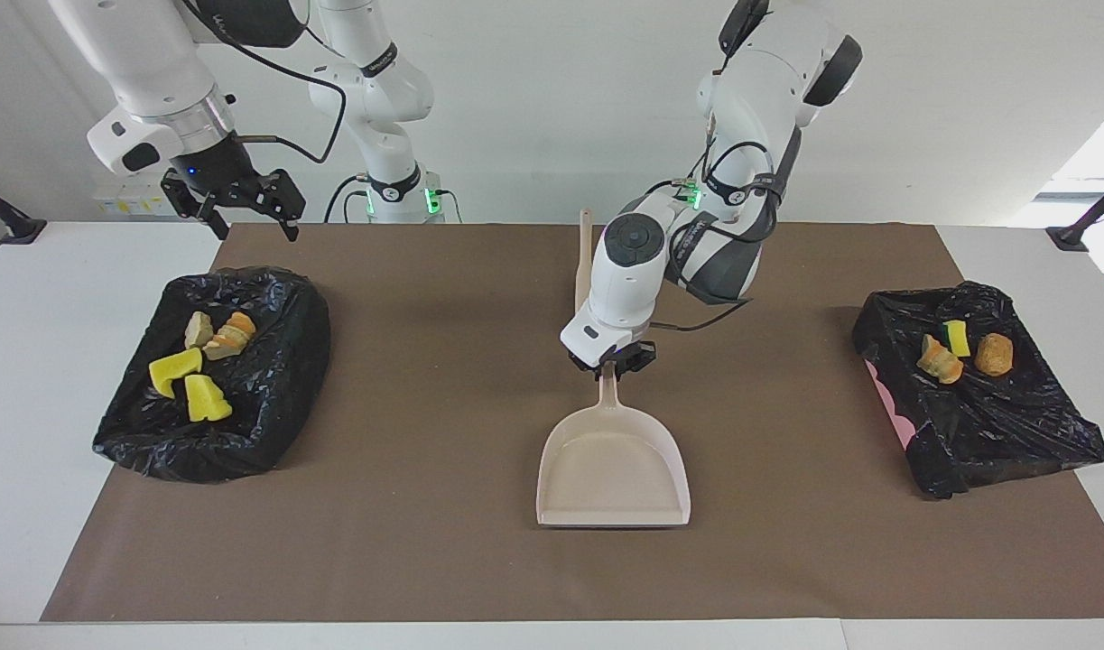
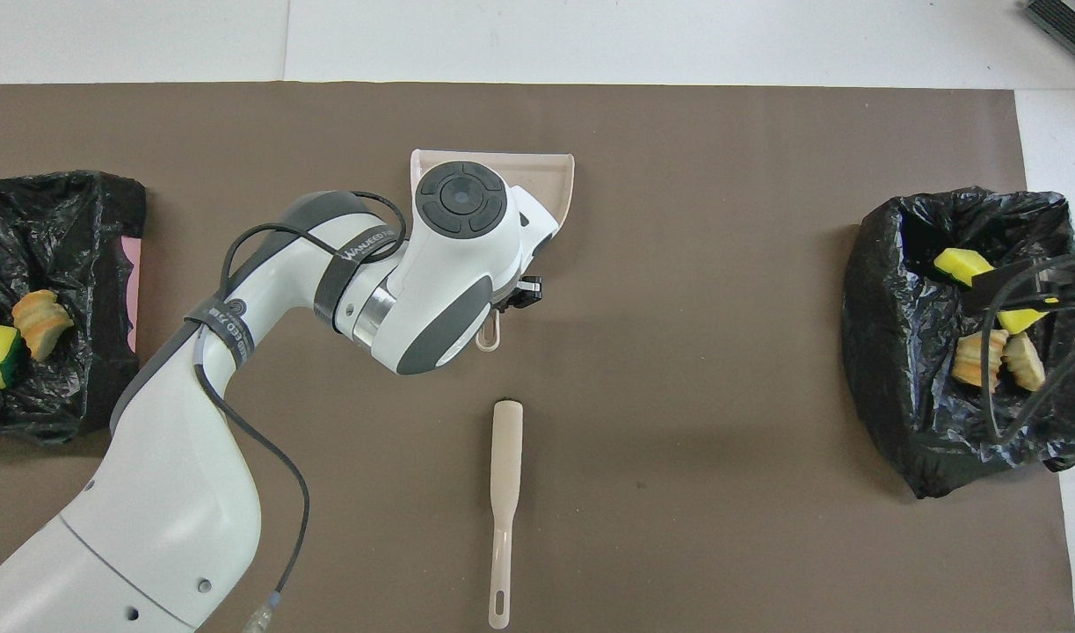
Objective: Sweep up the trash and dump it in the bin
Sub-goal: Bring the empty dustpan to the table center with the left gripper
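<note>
My left gripper [image 1: 611, 364] is shut on the handle of the beige dustpan [image 1: 613, 469], which sits low on the brown mat near the table's middle, mouth away from the robots. The pan looks empty. The arm covers most of the pan in the overhead view [image 2: 556, 176]. My right gripper [image 1: 237, 212] is open and empty, raised over the robot-side edge of the black-bagged bin [image 1: 272, 379] at the right arm's end. That bin holds yellow sponge chunks [image 1: 174, 368] and tan lumps [image 1: 231, 334]. The beige brush [image 2: 504, 492] lies on the mat nearer the robots than the pan.
A second black-bagged bin [image 1: 994, 433] at the left arm's end holds a green-and-yellow sponge bit [image 1: 956, 337] and brown lumps [image 1: 994, 354]. No scraps show on the brown mat [image 1: 425, 542]. White table [image 1: 28, 361] borders the mat.
</note>
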